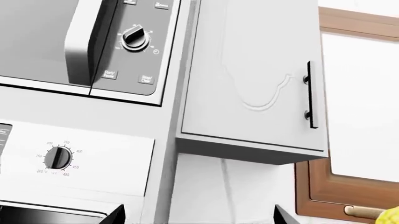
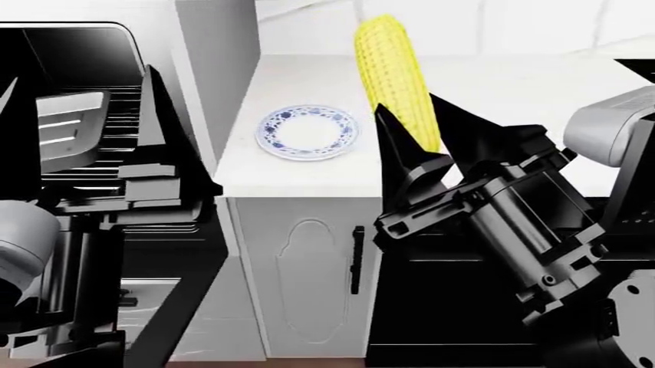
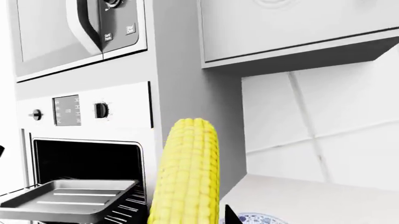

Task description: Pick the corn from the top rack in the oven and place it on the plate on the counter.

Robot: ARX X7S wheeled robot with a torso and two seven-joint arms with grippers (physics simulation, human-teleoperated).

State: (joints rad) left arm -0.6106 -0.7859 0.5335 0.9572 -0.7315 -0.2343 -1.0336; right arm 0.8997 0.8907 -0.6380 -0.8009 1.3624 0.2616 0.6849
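My right gripper [image 2: 428, 157] is shut on the yellow corn [image 2: 394, 73], which stands upright in it above the white counter [image 2: 511, 84], just right of the blue-rimmed plate [image 2: 307, 131]. The corn also fills the middle of the right wrist view [image 3: 186, 175], with the plate's rim [image 3: 255, 218] low beside it. The oven [image 2: 92, 123] is open at the left with its wire racks [image 2: 133, 100]. My left gripper [image 1: 199, 219] is open and empty, raised and facing the oven's control panel; only its two finger tips show. A bit of corn shows at that view's corner [image 1: 389, 217].
A grey baking tray [image 3: 68, 198] sits on a pulled-out rack in front of the oven cavity [image 3: 87, 161]. A microwave [image 1: 74, 42] is above the oven, beside a white wall cabinet [image 1: 255, 74]. White cabinet doors [image 2: 307, 276] are under the counter. A wooden window frame [image 1: 337, 186] is beyond the cabinet.
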